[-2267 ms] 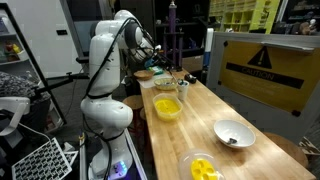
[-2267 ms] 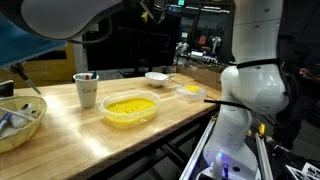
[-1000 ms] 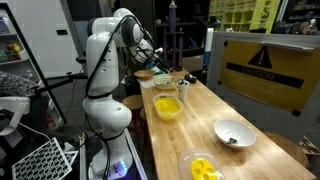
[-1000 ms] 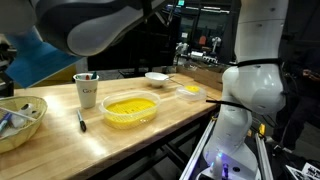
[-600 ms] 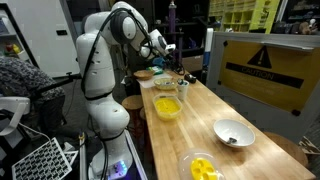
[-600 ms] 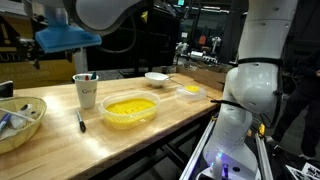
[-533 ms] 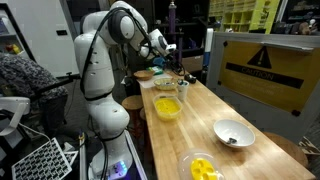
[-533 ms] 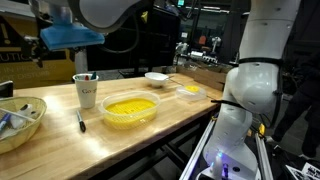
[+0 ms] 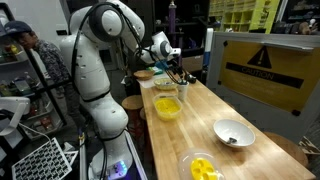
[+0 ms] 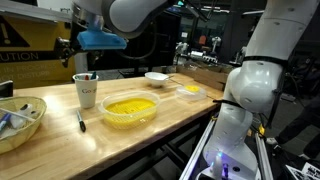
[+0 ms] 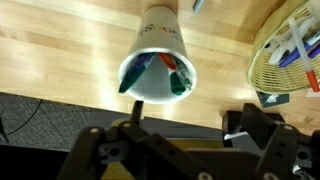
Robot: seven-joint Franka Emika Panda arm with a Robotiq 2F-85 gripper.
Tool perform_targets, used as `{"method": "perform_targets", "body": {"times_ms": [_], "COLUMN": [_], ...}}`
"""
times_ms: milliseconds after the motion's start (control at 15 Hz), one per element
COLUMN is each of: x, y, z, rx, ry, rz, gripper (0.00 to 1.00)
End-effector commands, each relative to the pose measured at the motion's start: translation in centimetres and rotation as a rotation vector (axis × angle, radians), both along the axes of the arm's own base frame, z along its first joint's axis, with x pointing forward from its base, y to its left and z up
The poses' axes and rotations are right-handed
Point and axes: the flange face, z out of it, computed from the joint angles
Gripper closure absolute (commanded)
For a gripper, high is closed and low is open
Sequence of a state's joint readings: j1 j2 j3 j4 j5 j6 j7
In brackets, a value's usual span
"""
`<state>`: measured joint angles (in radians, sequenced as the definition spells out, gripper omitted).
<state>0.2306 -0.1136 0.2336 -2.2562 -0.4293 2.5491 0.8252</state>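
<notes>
Gripper (image 11: 186, 140), at the lower edge of the wrist view, hangs open and empty over the cup (image 11: 158, 62) at upper centre, which holds markers (image 11: 178, 82). A basket (image 11: 290, 50) sits at upper right. In an exterior view a loose marker (image 10: 80, 122) lies on the table (image 10: 180, 120) just below the cup.

Wooden table (image 10: 60, 148) bears a cup (image 10: 87, 92), marker (image 10: 81, 122), basket (image 10: 20, 125), yellow-filled bowl (image 10: 131, 109), white bowl (image 10: 157, 77)

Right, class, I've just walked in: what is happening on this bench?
The robot's gripper hangs above an upright white paper cup holding markers, its fingers apart and empty. The cup stands on the wooden table between a wicker basket and a bowl of yellow pieces. One black marker lies on the table beside the cup.
</notes>
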Motion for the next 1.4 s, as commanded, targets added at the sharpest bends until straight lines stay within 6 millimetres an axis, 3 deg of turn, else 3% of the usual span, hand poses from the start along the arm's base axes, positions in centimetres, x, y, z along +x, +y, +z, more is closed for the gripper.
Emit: {"method": "perform_targets", "body": {"times_ms": [0, 267, 467, 800, 1067, 1333], "x": [-1.5, -2.4, -4.6, -7.8, -7.9, -7.3], "y": [-3.7, -6.5, -7.8, -7.3, -7.3, -8.8], "z": [-0.9, -1.6, 0.4, 2.9, 2.9, 2.1], "rx": [0.027, 0.013, -0.004, 0.004, 0.059, 0.134], "ry": [0.010, 0.010, -0.032, -0.096, -0.090, -0.071], "rz": [0.024, 0.004, -0.030, -0.024, -0.029, -0.076], "gripper": [0.00, 0.00, 0.00, 0.00, 0.00, 0.00]}}
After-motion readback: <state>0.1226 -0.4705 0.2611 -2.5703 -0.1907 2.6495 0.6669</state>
